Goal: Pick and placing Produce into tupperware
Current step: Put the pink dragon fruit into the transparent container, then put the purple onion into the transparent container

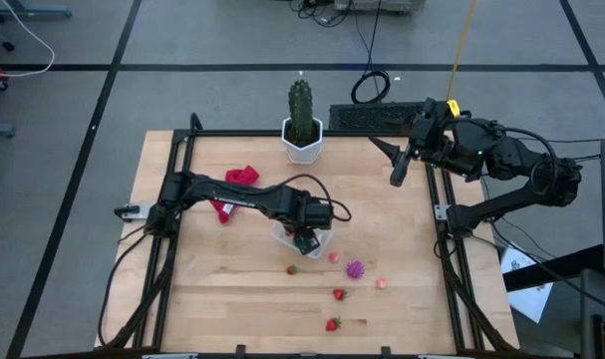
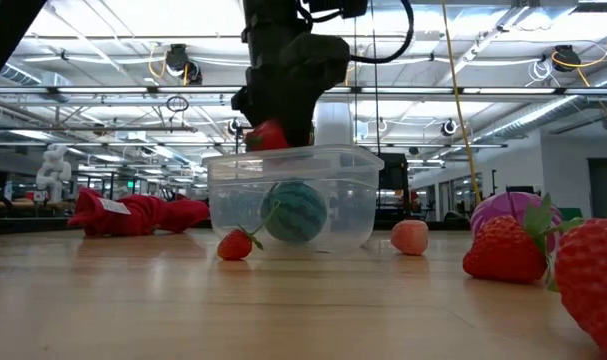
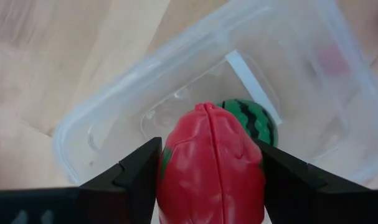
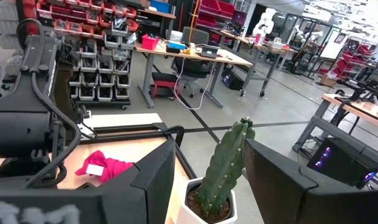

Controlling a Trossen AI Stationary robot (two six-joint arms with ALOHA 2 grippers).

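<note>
Left gripper [image 3: 210, 180] is clamped on a red oval toy fruit [image 3: 210, 165], held just above the open clear tupperware [image 3: 101, 134] near the table's middle. Inside the tub a green striped ball [image 3: 251, 118] is seen. Strawberries [image 1: 334, 323], pink bits [image 1: 382, 283] and a purple ball [image 1: 356, 268] are scattered nearby on the table [image 1: 232, 299]. Right gripper [image 1: 402, 165] is raised, narrowly parted and empty, beside the cactus [image 1: 300, 110].

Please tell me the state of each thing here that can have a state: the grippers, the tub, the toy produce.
left gripper: shut on the red toy fruit, above the tub.
right gripper: open, empty, raised near the cactus.
clear tub: upright, no lid, on the table.
toy watermelon: inside the tub.
strawberry: on the table, outside the tub.
red cloth: crumpled on the table.
</note>
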